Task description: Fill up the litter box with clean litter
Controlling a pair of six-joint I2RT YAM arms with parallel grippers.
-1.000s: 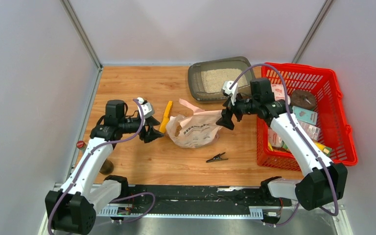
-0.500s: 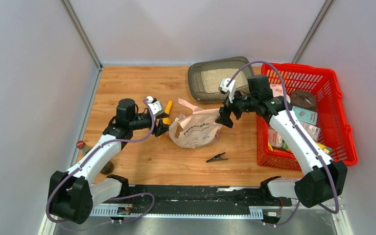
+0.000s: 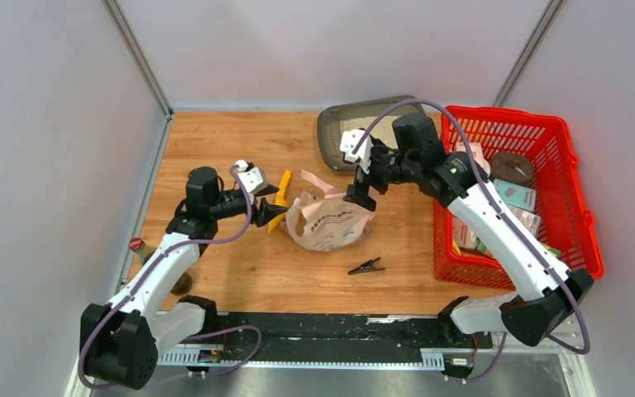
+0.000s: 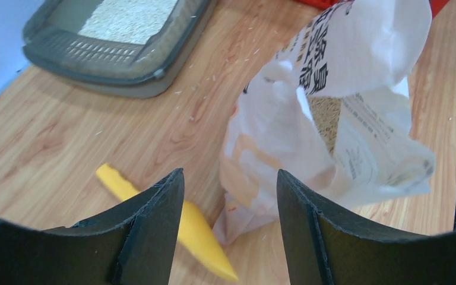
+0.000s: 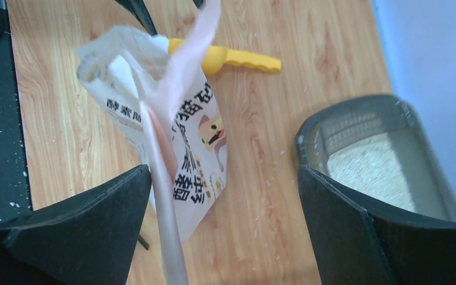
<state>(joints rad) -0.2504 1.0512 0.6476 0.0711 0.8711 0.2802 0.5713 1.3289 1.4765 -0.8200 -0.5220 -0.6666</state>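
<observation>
Your left tool (image 3: 274,205) reaches in level from the counter's left edge, jaws apart, just beside the yellow scoop (image 3: 282,192). Your right tool (image 3: 357,192) angles down, spread wide, over the bag (image 3: 328,225). The litter box (image 3: 333,134), holding clean litter (image 4: 132,13), sits at the far edge.

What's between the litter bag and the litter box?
Nothing visible. Bare table separates the bag from the litter box. The open right gripper hangs over the bag's far edge; the yellow scoop lies aside.

White arm links (image 3: 159,275), black joints (image 3: 201,184), looping purple cables (image 3: 397,102).
</observation>
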